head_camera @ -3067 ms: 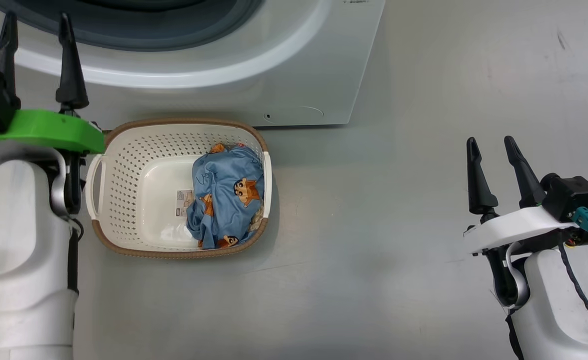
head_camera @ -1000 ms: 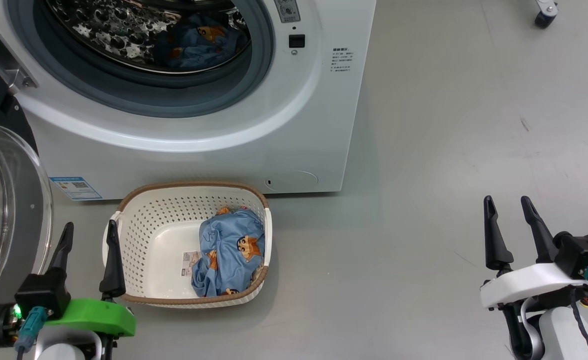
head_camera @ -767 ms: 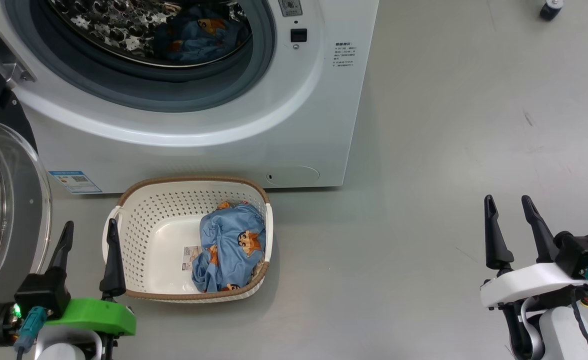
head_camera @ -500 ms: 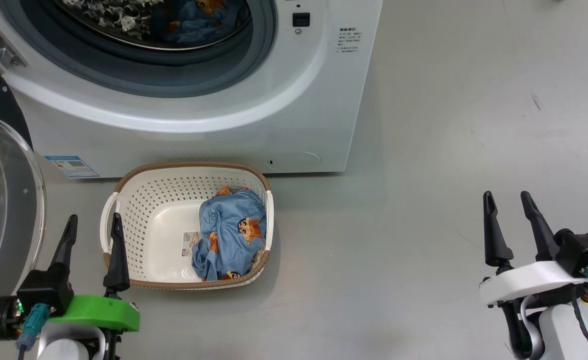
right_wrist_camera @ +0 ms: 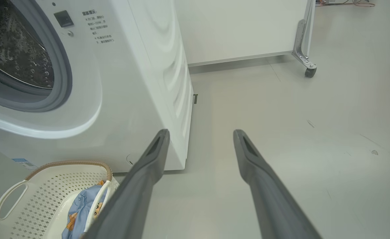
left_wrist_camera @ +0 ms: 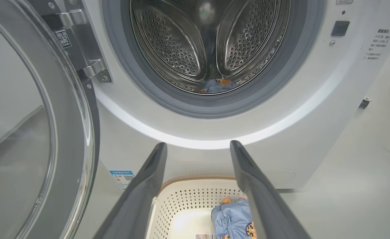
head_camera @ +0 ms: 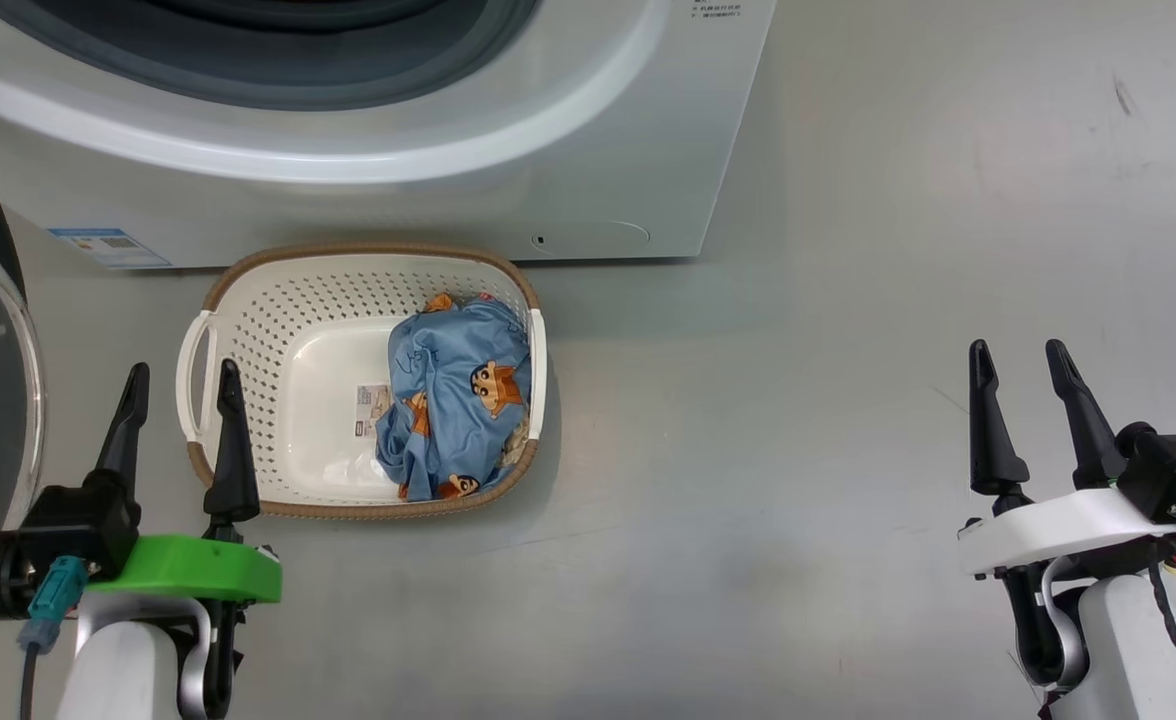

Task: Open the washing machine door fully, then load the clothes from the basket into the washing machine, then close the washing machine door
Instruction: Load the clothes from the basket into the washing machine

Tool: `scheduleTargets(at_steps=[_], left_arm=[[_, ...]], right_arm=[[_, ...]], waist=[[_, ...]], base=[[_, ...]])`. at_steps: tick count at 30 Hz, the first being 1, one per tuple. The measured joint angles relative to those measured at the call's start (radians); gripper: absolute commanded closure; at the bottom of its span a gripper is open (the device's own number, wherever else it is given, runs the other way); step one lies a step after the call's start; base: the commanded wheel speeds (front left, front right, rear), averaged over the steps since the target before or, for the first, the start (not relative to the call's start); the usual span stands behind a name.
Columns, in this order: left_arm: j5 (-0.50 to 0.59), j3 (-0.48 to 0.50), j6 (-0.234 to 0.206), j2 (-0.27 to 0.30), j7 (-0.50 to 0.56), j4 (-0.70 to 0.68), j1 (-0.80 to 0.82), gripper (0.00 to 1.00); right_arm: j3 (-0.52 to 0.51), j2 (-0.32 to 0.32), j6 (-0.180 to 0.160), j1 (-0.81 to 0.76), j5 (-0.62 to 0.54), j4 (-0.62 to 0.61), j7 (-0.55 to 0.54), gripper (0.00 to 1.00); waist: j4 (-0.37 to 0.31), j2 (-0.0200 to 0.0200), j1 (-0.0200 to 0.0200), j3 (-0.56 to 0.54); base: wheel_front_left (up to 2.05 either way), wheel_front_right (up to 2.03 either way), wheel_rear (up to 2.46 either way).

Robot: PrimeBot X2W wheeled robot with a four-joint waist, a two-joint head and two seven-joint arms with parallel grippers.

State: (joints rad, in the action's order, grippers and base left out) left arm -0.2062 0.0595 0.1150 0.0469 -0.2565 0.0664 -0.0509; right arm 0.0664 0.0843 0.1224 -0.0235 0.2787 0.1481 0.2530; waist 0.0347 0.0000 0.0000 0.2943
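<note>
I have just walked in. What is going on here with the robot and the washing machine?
A robot is loading laundry. The washing machine door stands open, and one blue garment lies in the drum. Other clothes lie bunched in the right half of the basket, on the floor before the washing machine. Both tools are open and empty: the left tool hovers by the basket's left handle, the right tool over bare floor.

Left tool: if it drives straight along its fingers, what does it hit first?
Left tool would likely meet the washing machine front, just below the drum opening; its line seems to clear the basket, but depth is unclear.
</note>
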Motion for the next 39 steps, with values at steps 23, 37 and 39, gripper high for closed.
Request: scheduleTargets(at_steps=[23,37,39], left_arm=[[-0.027,-0.050,0.001,-0.004,0.000,0.097,0.136,0.00],[-0.034,-0.090,0.008,-0.006,0.000,0.159,0.250,0.00],[-0.034,-0.095,0.009,-0.007,0.000,0.180,0.267,0.00]], right_arm=[[-0.009,-0.006,0.000,0.087,-0.009,-0.003,0.000,0.00],[-0.022,-0.008,0.000,0.123,-0.018,-0.020,0.000,0.00],[-0.022,-0.008,0.000,0.130,-0.021,-0.023,0.000,0.00]], waist=[[-0.020,0.0000,0.0000,0.213],[-0.039,0.0000,0.0002,0.330],[-0.041,0.0000,0.0002,0.348]], base=[[0.00,0.00,0.00],[0.00,0.00,0.00],[0.00,0.00,0.00]])
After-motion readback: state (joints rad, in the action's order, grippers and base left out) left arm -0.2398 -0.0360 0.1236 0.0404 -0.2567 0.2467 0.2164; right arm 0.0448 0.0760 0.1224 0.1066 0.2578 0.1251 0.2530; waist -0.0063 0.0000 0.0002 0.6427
